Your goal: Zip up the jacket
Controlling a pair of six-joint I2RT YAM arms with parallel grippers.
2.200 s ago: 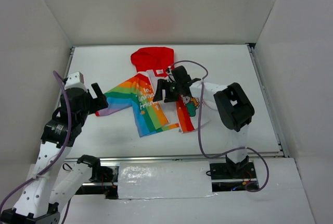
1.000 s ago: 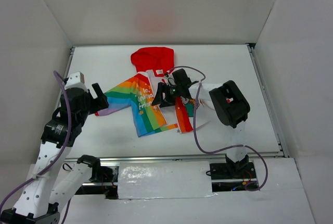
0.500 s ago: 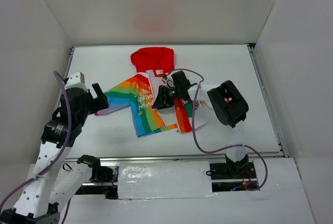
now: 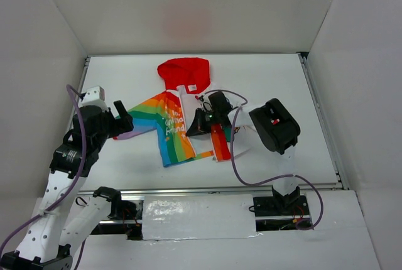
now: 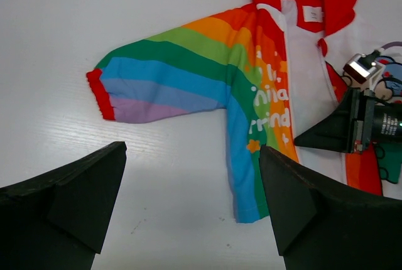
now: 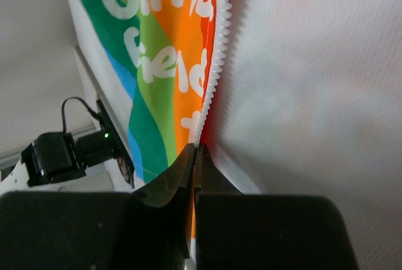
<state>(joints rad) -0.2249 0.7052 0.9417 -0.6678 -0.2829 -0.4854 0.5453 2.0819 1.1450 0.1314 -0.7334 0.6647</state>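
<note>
The jacket (image 4: 171,122) lies open on the white table, red hood (image 4: 183,70) at the far end and rainbow sleeve reaching left. My right gripper (image 4: 192,129) sits low at the middle of the jacket, shut on the white zipper teeth (image 6: 217,50) along the edge of the rainbow front (image 6: 160,63); the wrist view has the jaws (image 6: 196,149) closed on that edge, with white lining (image 6: 314,94) to the right. My left gripper (image 4: 122,119) hovers open near the sleeve cuff (image 5: 100,94), its fingers (image 5: 191,151) wide apart over bare table.
White walls close in the table on three sides. A purple cable (image 4: 232,151) loops from the right wrist down to the right arm's base. A metal rail (image 4: 220,189) runs along the near edge. The cartoon-print side (image 5: 386,94) lies under the right arm.
My right gripper has shut on the zipper edge and shifted toward the table's near edge. The left arm has stayed put and open.
</note>
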